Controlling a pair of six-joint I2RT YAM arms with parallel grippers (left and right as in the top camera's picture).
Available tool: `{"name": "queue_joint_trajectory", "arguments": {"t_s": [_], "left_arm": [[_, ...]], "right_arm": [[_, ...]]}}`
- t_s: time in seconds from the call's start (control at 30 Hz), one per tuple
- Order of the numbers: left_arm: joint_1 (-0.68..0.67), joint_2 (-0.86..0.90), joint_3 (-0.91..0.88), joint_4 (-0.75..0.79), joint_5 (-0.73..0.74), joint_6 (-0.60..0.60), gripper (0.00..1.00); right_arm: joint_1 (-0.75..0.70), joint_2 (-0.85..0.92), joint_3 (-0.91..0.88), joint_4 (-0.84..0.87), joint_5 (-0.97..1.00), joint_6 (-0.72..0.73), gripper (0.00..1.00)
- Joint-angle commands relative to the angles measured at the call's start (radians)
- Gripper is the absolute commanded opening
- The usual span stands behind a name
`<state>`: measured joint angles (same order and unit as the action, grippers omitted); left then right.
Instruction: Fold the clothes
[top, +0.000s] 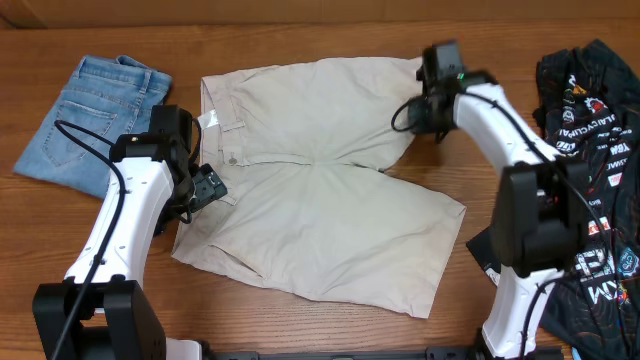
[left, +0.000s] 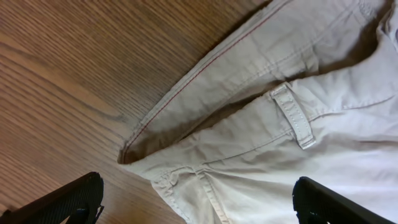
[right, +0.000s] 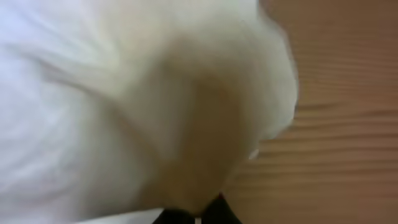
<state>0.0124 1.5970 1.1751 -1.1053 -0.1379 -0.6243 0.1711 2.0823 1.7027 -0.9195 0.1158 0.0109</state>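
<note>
Prob. robot lab: 2 arms (top: 120, 215) (top: 500, 125), wood table (top: 300, 30).

Light: we see soft, even light from above on the worktop (top: 330, 30).
Shadows: we find thin ones along the edges of the shorts (top: 330, 210).
Right wrist: our close fabric is blurred and washed out.
Left wrist: we read seams sharply.

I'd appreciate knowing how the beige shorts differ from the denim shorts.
The beige shorts lie spread mid-table; the denim shorts look folded at left. The right gripper has jaws shut on the beige shorts' hem; no gripper holds the denim shorts. Both rest on the table.
</note>
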Motion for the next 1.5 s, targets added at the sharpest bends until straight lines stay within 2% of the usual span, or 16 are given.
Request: {"name": "queue_joint_trajectory", "arguments": {"t_s": [0.0, 0.03, 0.07, 0.1, 0.27, 0.47, 0.6, 0.8, 0.87, 0.97, 1.03, 1.13, 1.47], "left_arm": [[-0.006, -0.009, 0.010, 0.002, 0.001, 0.020, 1.00], [-0.006, -0.009, 0.010, 0.002, 0.001, 0.020, 1.00], [-0.006, -0.009, 0.010, 0.001, 0.002, 0.020, 1.00], [-0.007, -0.009, 0.010, -0.002, 0.002, 0.019, 1.00], [-0.007, -0.009, 0.010, -0.010, 0.001, 0.020, 1.00], [-0.007, -0.009, 0.010, -0.014, 0.001, 0.020, 1.00], [-0.007, -0.009, 0.010, -0.013, 0.001, 0.020, 1.00], [-0.007, -0.009, 0.010, -0.013, 0.002, 0.020, 1.00], [-0.007, -0.009, 0.010, -0.013, 0.002, 0.020, 1.00], [-0.007, -0.009, 0.010, -0.013, 0.002, 0.019, 1.00], [-0.007, -0.009, 0.010, -0.013, 0.002, 0.019, 1.00], [-0.007, -0.009, 0.010, -0.013, 0.002, 0.019, 1.00], [-0.007, -0.009, 0.010, -0.006, 0.002, 0.019, 1.00]], "right_arm": [[0.015, -0.123, 0.177, -0.082, 0.093, -0.079, 0.07], [0.015, -0.122, 0.186, -0.092, 0.093, -0.079, 0.18], [0.015, -0.122, 0.183, -0.093, 0.092, -0.079, 0.45], [0.015, -0.122, 0.177, -0.098, 0.092, -0.078, 0.55], [0.015, -0.087, 0.142, -0.140, 0.055, -0.059, 0.69], [0.013, -0.056, 0.058, -0.209, 0.040, -0.032, 0.69], [0.012, -0.055, -0.050, -0.192, -0.004, -0.034, 0.66], [0.013, -0.055, -0.257, 0.051, -0.059, -0.037, 0.56], [0.013, -0.055, -0.321, 0.147, -0.064, -0.037, 0.56], [0.013, -0.055, -0.384, 0.264, -0.083, -0.037, 0.58], [0.013, -0.055, -0.414, 0.352, -0.105, -0.037, 0.67], [0.013, -0.055, -0.430, 0.433, -0.122, -0.037, 0.68], [0.013, -0.054, -0.430, 0.537, -0.122, -0.036, 0.68]]}}
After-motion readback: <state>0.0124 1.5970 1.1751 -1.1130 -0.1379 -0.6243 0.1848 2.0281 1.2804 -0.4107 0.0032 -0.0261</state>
